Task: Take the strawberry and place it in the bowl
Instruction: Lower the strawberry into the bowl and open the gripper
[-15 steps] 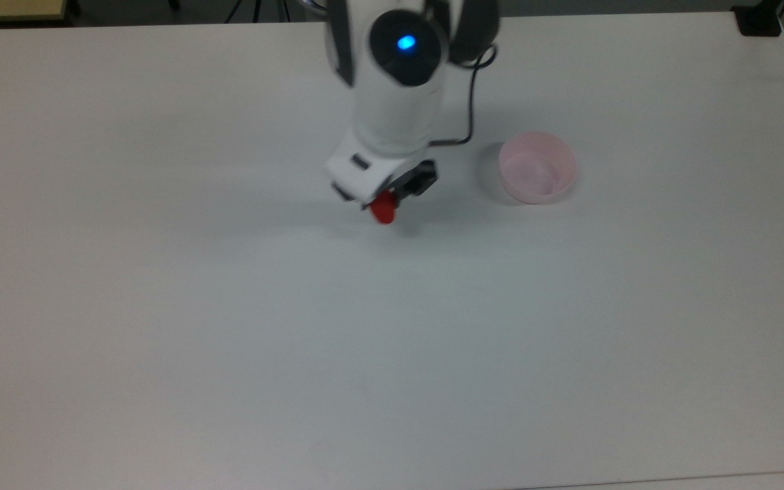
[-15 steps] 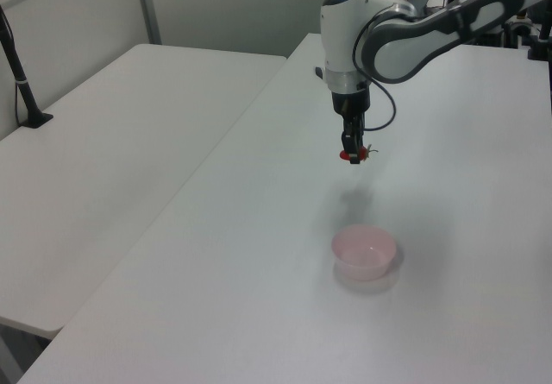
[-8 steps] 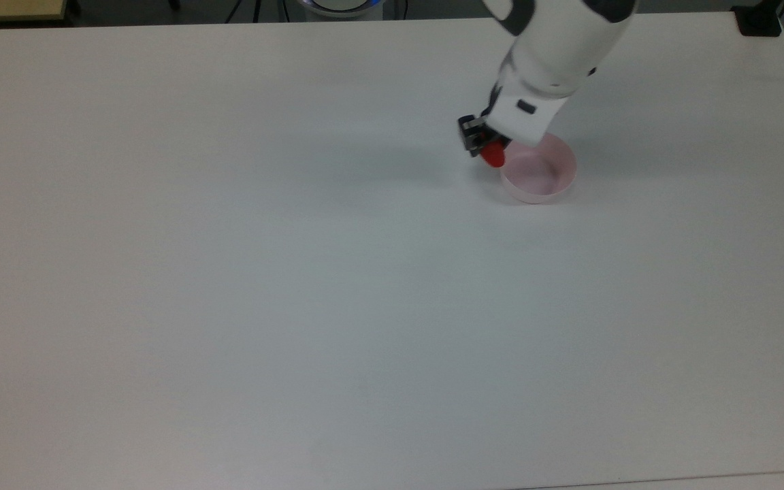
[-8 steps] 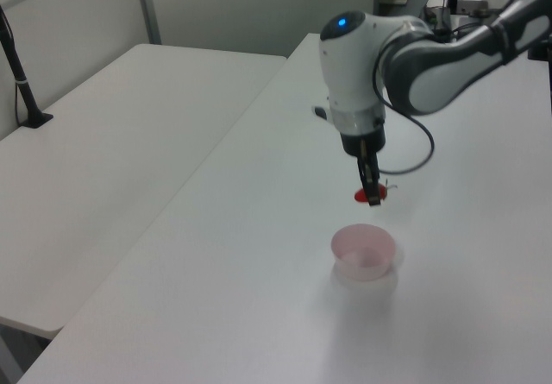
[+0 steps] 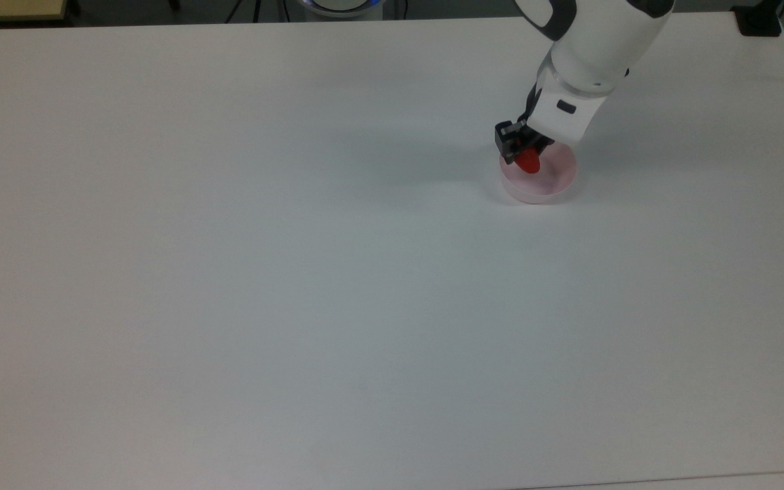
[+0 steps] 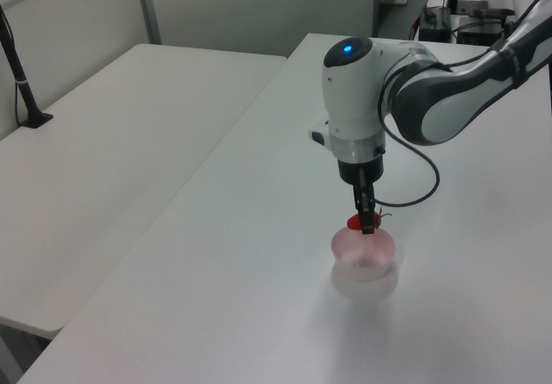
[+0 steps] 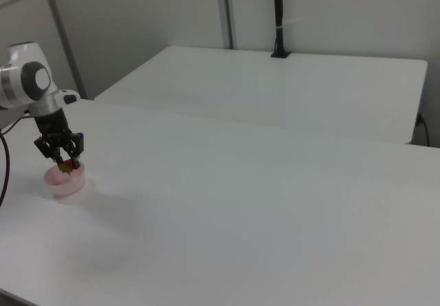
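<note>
strawberry (image 5: pixel 529 162) clamped in tool (image 5: pixel 525 151), over bowl (image 5: pixel 555 185) (white table (image 5: pixel 297 272))

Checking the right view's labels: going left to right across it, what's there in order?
Arm's white body → pincer shut on the strawberry, above the bowl → black post on the far table.

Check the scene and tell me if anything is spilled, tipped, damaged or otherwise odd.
Nothing stands out. The bowl sits upright on the table, with nothing spilled around it. The gripper holds the strawberry over the bowl's rim area, not yet released.
</note>
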Robot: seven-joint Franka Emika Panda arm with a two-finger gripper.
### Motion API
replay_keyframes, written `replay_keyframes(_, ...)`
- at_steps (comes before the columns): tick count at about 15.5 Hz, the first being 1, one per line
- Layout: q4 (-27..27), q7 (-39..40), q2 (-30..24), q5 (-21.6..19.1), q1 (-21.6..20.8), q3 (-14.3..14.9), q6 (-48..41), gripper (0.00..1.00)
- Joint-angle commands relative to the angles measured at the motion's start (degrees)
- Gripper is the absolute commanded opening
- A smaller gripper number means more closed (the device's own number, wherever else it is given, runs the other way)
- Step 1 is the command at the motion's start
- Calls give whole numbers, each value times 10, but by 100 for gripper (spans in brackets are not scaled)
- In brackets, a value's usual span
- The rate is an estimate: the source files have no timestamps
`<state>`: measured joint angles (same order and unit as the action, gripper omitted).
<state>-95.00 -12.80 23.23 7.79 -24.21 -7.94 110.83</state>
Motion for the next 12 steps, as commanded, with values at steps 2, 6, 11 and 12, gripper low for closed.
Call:
replay_keyframes(2, -8, -16, 8, -9, -7, 3, 26, 36)
replay_keyframes(6, -8, -18, 12, -9, -7, -4, 25, 72)
replay_keyframes(11, 4, -33, -18, -8, 3, -3, 12, 100)
replay_keyframes(12, 5, -31, -30, -5, 7, 1, 4, 100)
